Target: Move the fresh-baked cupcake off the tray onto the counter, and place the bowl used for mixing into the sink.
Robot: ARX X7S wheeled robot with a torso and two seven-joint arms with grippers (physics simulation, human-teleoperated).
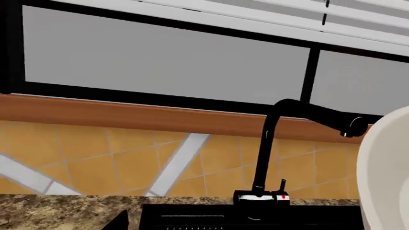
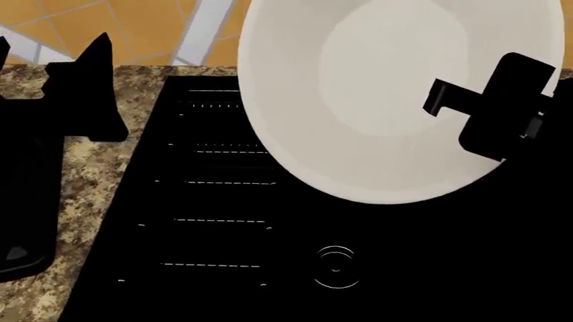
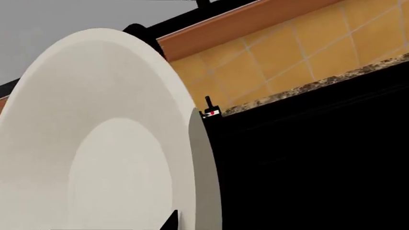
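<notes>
The right gripper pinches the rim of the bowl above the sink; stiff, smooth, likely slippery; left jaws' state unclear.

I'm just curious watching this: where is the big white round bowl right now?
In the head view, the big white round bowl is held tilted in the right gripper, above the matte-black sink.

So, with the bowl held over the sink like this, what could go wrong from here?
1. The right gripper holds the bowl only at its rim, and the bowl is tilted; it might slip and drop hard into the sink.
2. The faucet stands close beside the bowl; a sideways move might knock it.
3. The left gripper hangs near the sink's edge and might get in the way.
</notes>
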